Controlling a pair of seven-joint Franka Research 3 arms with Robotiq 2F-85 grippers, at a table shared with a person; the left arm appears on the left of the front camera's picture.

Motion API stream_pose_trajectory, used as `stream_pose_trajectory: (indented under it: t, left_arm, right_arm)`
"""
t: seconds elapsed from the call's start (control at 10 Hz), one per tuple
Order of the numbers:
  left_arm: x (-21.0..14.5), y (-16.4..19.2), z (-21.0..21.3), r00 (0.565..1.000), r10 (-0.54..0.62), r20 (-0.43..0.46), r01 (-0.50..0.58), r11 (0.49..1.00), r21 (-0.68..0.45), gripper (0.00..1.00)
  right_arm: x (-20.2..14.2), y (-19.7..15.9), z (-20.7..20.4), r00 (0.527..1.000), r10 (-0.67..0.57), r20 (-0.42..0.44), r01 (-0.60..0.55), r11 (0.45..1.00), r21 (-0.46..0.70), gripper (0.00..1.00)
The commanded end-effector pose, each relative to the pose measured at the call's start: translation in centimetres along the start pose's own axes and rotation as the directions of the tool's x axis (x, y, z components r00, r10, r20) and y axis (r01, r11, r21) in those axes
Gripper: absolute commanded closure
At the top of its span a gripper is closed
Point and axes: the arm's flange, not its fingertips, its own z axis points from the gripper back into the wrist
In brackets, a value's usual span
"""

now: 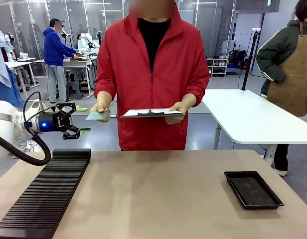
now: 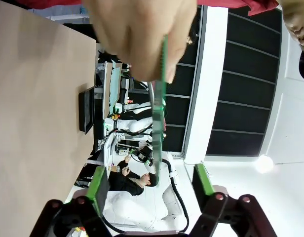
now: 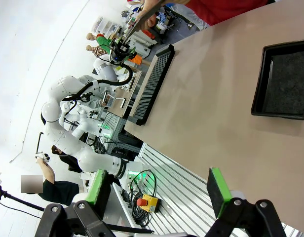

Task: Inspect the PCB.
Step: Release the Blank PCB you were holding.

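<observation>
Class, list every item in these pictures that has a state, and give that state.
Thin green PCB: held in the person's hand.
Left gripper: open, empty.
Right gripper: open, empty.
Grey clipboard: held level by the person's other hand.
Shallow black tray: flat on the table.

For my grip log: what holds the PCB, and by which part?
The person's hand holds the PCB by the end away from the open left gripper.

1 PCB (image 1: 97, 115), 1 clipboard (image 1: 151, 113), 1 tray (image 1: 253, 189)
</observation>
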Motion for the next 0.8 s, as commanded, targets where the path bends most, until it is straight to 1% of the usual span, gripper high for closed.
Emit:
stream_pose_trajectory:
  t: [0.0,0.1,0.2,0.3,0.7]
  left_arm:
    - [-0.27,-0.01,-0.05,1.000,0.002,-0.024,-0.002,1.000,0.000,0.00]
    - [-0.21,0.05,0.01,1.000,0.002,-0.014,-0.002,1.000,0.000,0.00]
    - [-0.38,0.03,0.12,0.999,-0.030,-0.018,0.031,0.999,0.011,0.00]
    - [-0.01,0.00,-0.01,1.000,0.000,-0.001,0.000,1.000,0.000,0.00]
    - [-0.01,0.00,-0.01,1.000,0.000,-0.001,0.000,1.000,0.000,0.00]
  right_arm:
    - [0.13,0.13,0.09,1.000,0.012,0.010,-0.012,1.000,0.011,0.00]
    - [0.13,0.13,0.09,1.000,0.012,0.010,-0.012,1.000,0.011,0.00]
    - [0.13,0.13,0.09,1.000,0.012,0.010,-0.012,1.000,0.011,0.00]
    - [0.13,0.13,0.09,1.000,0.012,0.010,-0.012,1.000,0.011,0.00]
    - [0.13,0.13,0.09,1.000,0.012,0.010,-0.012,1.000,0.011,0.00]
